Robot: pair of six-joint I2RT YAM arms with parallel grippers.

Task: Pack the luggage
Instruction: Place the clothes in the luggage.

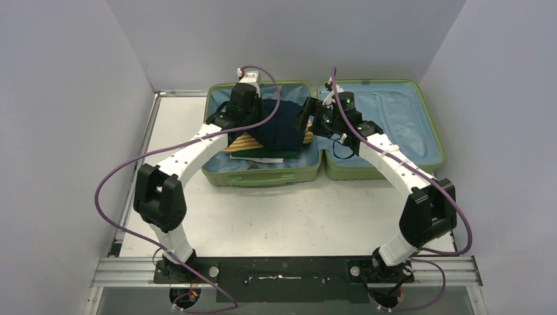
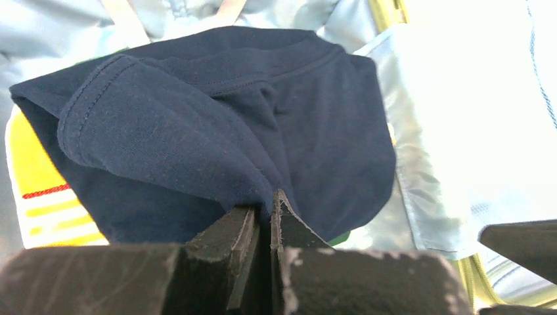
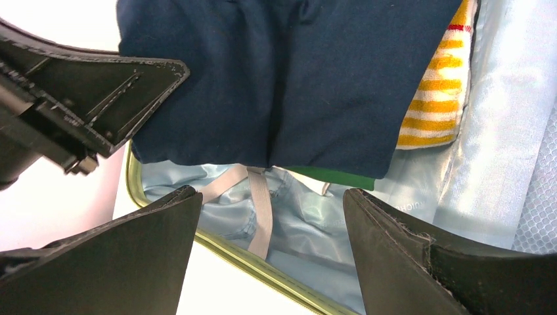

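Observation:
The light-green luggage (image 1: 263,180) lies open at the back of the table, both blue-lined halves facing up. In its left half a navy garment (image 1: 282,128) lies on top of a yellow-striped cloth (image 1: 242,144) and a green cloth (image 1: 272,156). My left gripper (image 2: 265,213) is shut on a fold of the navy garment (image 2: 197,131) at its left side. My right gripper (image 3: 270,195) is open and empty, hovering over the lining and a grey strap (image 3: 259,210) just off the navy garment's (image 3: 295,79) edge, above the luggage rim (image 3: 263,272).
The right half of the luggage (image 1: 394,125) holds only its blue lining. Grey walls close in the table on the left, back and right. The two arms' purple cables loop beside them. The table front (image 1: 282,216) is bare white.

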